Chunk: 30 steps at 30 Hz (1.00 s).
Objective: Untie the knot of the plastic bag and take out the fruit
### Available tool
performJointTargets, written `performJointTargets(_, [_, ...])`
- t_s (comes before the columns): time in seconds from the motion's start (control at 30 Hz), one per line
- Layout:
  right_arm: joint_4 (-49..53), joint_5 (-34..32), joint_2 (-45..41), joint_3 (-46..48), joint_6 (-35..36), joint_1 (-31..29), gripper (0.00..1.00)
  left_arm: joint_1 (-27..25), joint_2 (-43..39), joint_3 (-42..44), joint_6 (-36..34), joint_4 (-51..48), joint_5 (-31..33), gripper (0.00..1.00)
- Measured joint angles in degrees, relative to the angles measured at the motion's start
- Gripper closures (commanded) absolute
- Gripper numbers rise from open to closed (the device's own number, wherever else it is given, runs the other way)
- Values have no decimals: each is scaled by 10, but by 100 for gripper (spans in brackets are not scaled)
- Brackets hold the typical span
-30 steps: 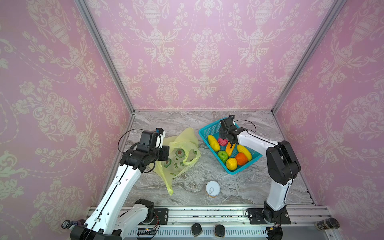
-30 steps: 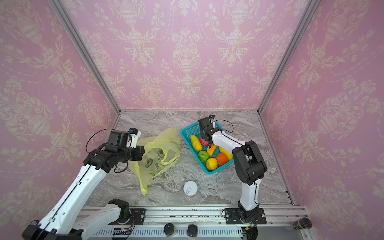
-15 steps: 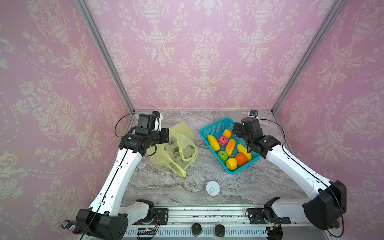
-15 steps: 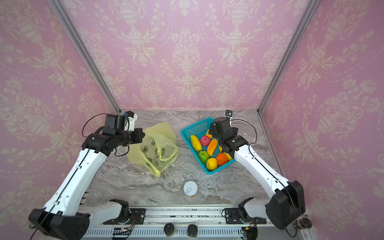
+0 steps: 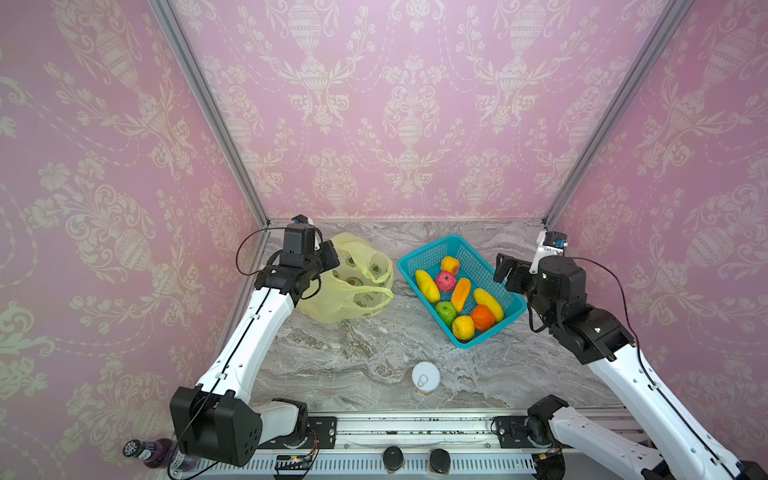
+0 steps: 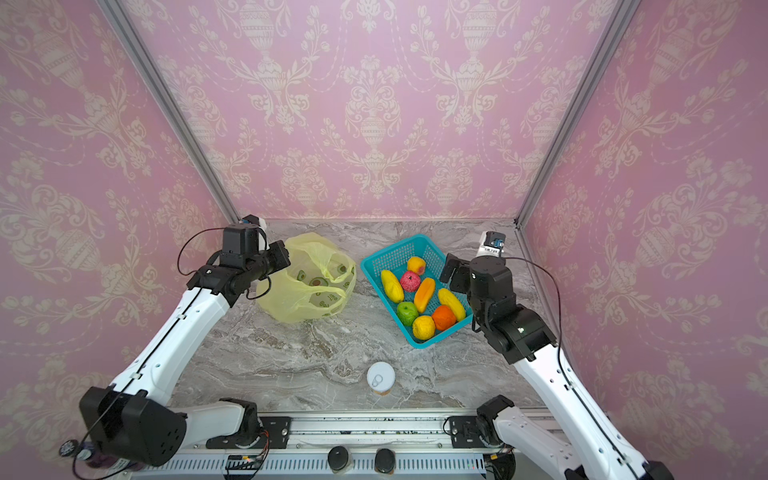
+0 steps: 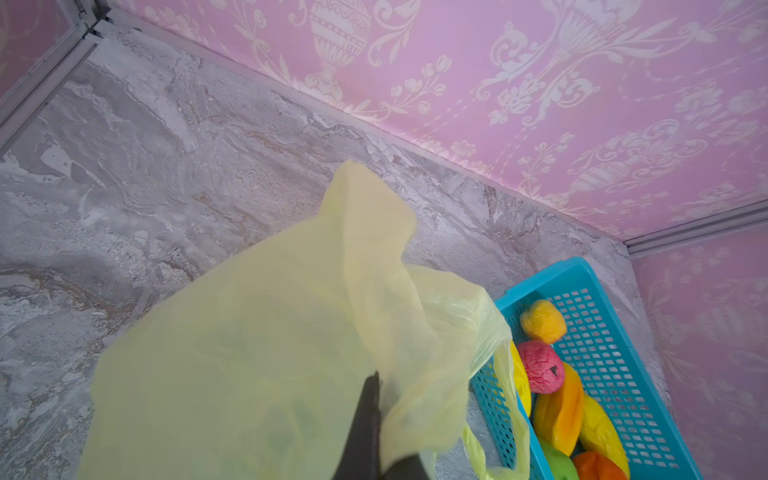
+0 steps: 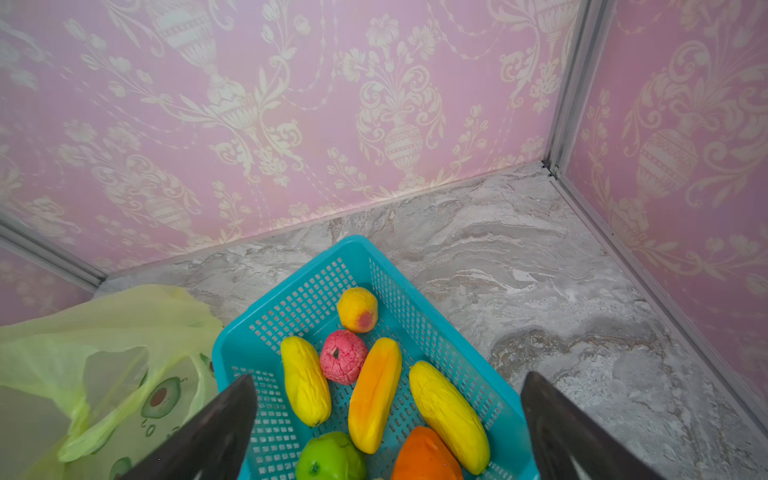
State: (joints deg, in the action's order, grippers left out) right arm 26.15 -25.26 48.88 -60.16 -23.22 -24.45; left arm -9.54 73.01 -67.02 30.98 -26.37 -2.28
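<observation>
Marble worktop. Plastic bag held up at rear left, just beside teal basket, handle loops hanging loose toward it. Left tool clamped tight on the bag's film at its left side; film drapes over the fingers in the left wrist view. Right tool spread wide, empty, well above the basket's right rim. Fruit, eight pieces, all in the basket. White-lidded can upright near the front edge, well apart.
</observation>
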Motion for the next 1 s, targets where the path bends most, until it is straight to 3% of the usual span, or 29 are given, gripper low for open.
performJointTargets(0.13, [-38,-33,-61,38,37,3,0,0,-2,56,1,41,17,77])
performJointTargets(0.23, [-71,-78,-85,98,66,11,0,0,-2,65,0,49,21,40])
performJointTargets(0.27, [-81,-95,-89,125,75,15,0,0,-3,65,0,52,21,12])
performJointTargets(0.3, [-90,-107,-90,146,83,19,0,0,-4,64,2,52,22,1])
performJointTargets(0.47, [-151,-148,-73,255,113,67,0,0,-6,23,0,12,9,1])
performJointTargets(0.73, [-239,-170,-10,298,112,129,0,0,-29,-110,-3,-92,-16,1])
performJointTargets(0.87, [-276,-182,5,336,100,168,0,0,-92,-108,-15,-135,43,1])
performJointTargets(1.0, [-270,-178,23,348,67,215,0,0,-221,-6,-15,-125,149,1])
